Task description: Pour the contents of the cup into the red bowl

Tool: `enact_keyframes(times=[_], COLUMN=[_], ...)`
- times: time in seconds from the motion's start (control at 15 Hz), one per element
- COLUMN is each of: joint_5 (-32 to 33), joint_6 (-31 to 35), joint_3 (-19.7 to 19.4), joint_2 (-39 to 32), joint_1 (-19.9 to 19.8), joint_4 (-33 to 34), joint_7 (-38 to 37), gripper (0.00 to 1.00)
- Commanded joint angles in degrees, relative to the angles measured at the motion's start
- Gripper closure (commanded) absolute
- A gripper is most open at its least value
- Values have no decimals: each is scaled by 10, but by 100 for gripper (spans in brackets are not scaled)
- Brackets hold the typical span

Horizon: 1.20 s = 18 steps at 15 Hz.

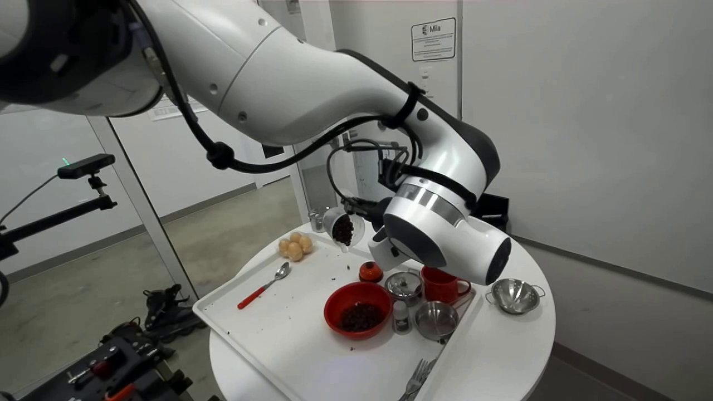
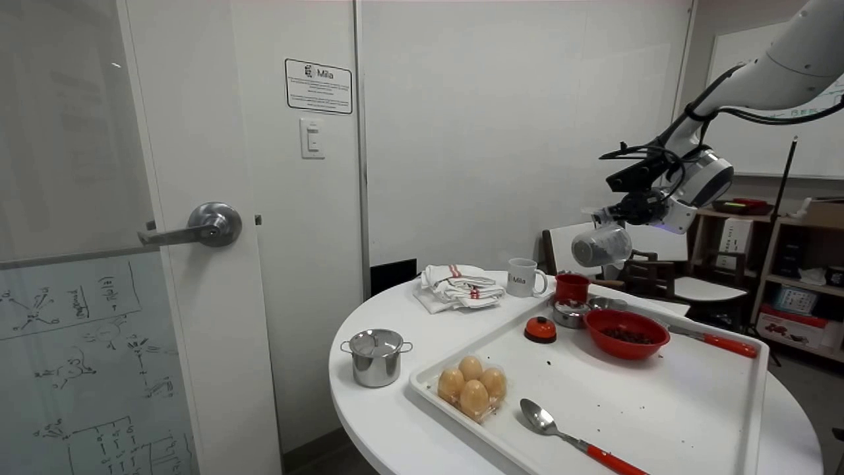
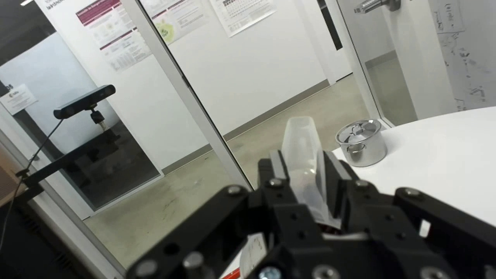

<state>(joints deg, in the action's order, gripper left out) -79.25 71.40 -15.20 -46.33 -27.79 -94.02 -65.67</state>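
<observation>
My gripper (image 1: 351,205) is shut on the cup (image 1: 333,217), a small grey translucent plastic cup. In the wrist view its pale handle-like part (image 3: 302,143) is between my fingers (image 3: 304,164). The cup is tilted onto its side, well above the tray, with dark bits inside. In an exterior view the cup (image 2: 601,245) and my gripper (image 2: 610,214) are higher than the red bowl (image 2: 623,349). The red bowl (image 1: 348,295) sits upright on the tray and holds a heap of dark bits. In the wrist view the bowl is not clearly seen.
Around the bowl on the white tray (image 2: 501,448) stand a red mug (image 1: 440,287), lidded pot (image 1: 404,285), metal bowl (image 1: 436,320), shaker (image 1: 401,317) and orange-red round object (image 1: 370,272). Eggs (image 1: 295,247) and a spoon (image 1: 264,287) lie on the tray.
</observation>
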Motion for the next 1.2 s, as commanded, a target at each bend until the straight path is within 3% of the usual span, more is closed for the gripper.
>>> enact_keyframes(times=[0.0,1.13], joint_5=[-25,-32], joint_6=[-27,-140], joint_3=[4,1], joint_2=[-7,-24], joint_1=[-8,-21], joint_4=[3,15], joint_7=[-9,-9], gripper=[90,90])
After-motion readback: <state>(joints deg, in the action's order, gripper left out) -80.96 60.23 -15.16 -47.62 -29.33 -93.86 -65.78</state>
